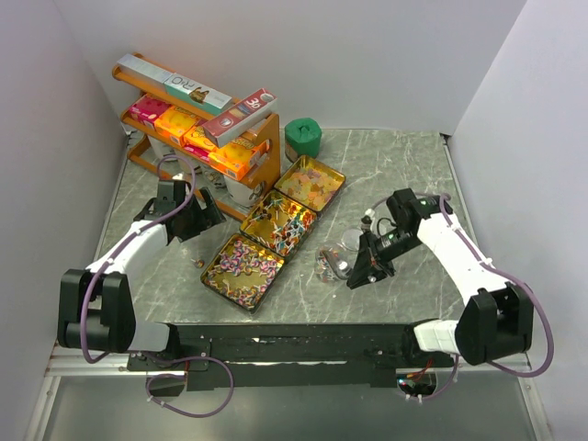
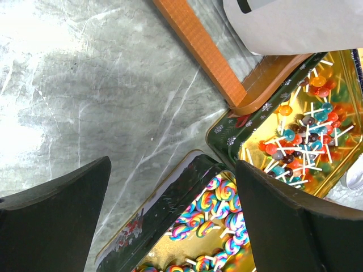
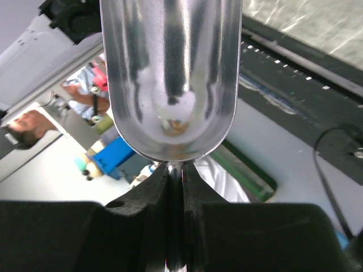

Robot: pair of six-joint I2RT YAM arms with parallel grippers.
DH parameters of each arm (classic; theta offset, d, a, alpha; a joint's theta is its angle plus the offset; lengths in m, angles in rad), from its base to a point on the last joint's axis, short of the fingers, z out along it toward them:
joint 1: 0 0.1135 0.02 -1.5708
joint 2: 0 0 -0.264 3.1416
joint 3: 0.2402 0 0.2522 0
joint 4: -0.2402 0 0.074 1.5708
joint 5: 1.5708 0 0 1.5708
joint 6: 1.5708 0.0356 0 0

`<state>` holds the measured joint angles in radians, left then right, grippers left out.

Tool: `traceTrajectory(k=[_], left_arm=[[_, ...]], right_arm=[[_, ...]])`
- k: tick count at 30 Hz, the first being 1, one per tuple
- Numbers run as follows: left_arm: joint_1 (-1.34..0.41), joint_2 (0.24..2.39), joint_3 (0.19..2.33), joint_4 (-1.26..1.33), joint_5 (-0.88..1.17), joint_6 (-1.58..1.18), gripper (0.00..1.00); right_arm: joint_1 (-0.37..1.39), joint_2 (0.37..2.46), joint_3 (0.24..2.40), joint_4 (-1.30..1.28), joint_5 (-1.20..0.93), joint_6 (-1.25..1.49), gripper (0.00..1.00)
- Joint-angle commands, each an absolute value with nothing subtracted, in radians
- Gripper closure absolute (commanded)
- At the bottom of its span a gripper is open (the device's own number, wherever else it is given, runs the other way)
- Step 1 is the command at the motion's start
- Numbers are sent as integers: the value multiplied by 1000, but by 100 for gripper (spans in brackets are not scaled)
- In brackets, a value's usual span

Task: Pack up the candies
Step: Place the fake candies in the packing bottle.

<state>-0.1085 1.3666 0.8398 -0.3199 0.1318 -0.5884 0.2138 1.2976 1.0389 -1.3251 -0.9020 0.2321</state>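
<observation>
Three open gold tins lie in a diagonal row, each holding candies: pink-purple swirls [image 1: 241,268], red-blue-yellow lollipops [image 1: 280,227] and orange-yellow ones [image 1: 310,182]. In the left wrist view the swirl candies [image 2: 227,221] and the red-blue lollipops [image 2: 306,136] lie below my left gripper [image 2: 176,226]. It stands open and empty over the near tin's far corner. My right gripper [image 3: 182,187] is shut on the thin handle of a metal scoop [image 3: 170,85]. It sits right of the tins [image 1: 366,266], beside a clear jar [image 1: 333,257] holding a few candies.
An orange rack [image 1: 197,129] with orange and pink boxes stands at the back left, its foot [image 2: 198,51] close to the middle tin. A green container [image 1: 302,138] sits behind the far tin. A loose candy lies left of the near tin.
</observation>
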Motion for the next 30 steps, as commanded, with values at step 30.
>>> traceTrajectory(k=[30], left_arm=[[-109,1276,942,-348,284,-606,3]], right_arm=[[679,1322,1334,-1103,-301,186,100]])
